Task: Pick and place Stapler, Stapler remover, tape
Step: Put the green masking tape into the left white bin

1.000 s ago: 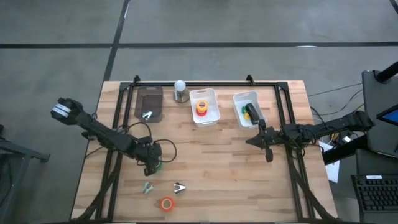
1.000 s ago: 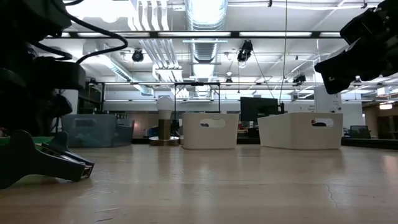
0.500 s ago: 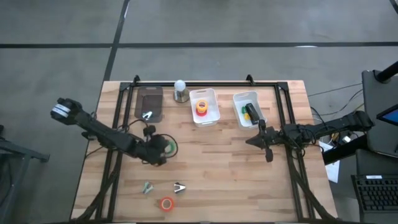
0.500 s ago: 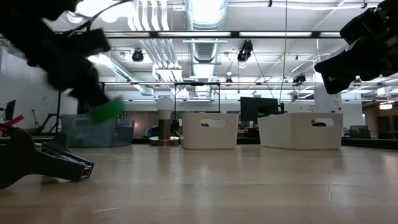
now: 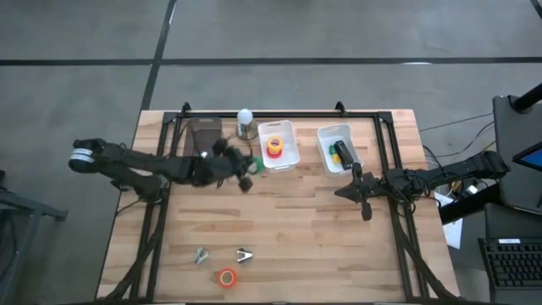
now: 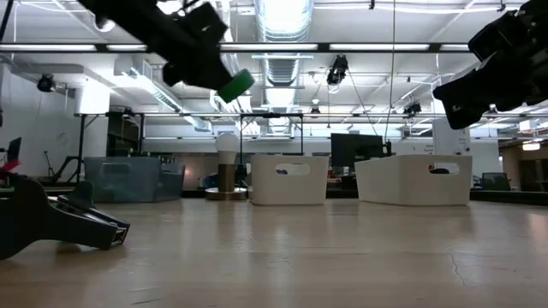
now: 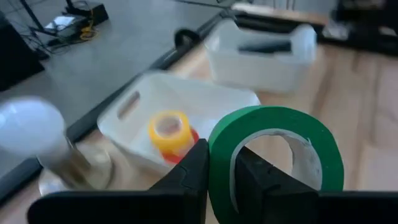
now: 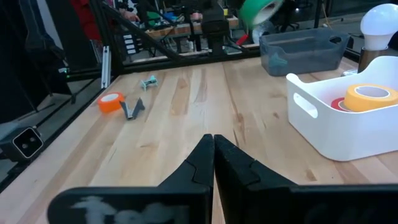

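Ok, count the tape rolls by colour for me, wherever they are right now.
green tape: 1, gripped in the left hand
yellow tape: 1, in the white bin
red tape: 1, under the yellow one
orange tape: 1, on the table
Total: 4

Bare table (image 5: 296, 220) lies mid-board; white bins (image 5: 279, 144) line the far edge.
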`<control>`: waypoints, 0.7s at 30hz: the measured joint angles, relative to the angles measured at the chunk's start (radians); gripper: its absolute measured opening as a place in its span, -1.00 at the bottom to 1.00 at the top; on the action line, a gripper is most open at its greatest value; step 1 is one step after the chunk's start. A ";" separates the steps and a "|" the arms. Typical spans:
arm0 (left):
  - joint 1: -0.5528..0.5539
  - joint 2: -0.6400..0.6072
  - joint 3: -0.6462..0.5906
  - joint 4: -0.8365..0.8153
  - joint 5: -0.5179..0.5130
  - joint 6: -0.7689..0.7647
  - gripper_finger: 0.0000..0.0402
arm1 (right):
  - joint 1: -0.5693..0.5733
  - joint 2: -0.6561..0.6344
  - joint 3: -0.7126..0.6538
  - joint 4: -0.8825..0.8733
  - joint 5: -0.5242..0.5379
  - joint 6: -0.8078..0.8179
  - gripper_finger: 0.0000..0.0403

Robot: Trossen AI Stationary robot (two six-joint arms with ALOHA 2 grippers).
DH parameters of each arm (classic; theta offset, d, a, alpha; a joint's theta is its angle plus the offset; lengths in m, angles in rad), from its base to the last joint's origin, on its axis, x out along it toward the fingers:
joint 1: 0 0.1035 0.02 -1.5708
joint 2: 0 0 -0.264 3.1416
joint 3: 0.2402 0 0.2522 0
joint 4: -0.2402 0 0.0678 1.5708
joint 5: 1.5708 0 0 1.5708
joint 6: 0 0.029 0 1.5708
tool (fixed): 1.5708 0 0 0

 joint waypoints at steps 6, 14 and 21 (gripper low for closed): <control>0.218 0.106 0.149 0.009 0.216 0.037 -0.76 | 0.000 0.000 0.000 0.000 0.000 0.000 -0.96; 0.323 0.397 0.333 0.003 0.412 0.043 -0.74 | 0.000 0.001 0.000 0.000 0.000 0.000 -0.96; 0.335 0.576 0.518 -0.185 0.479 0.028 -0.73 | 0.000 0.001 0.000 0.000 0.000 0.000 -0.96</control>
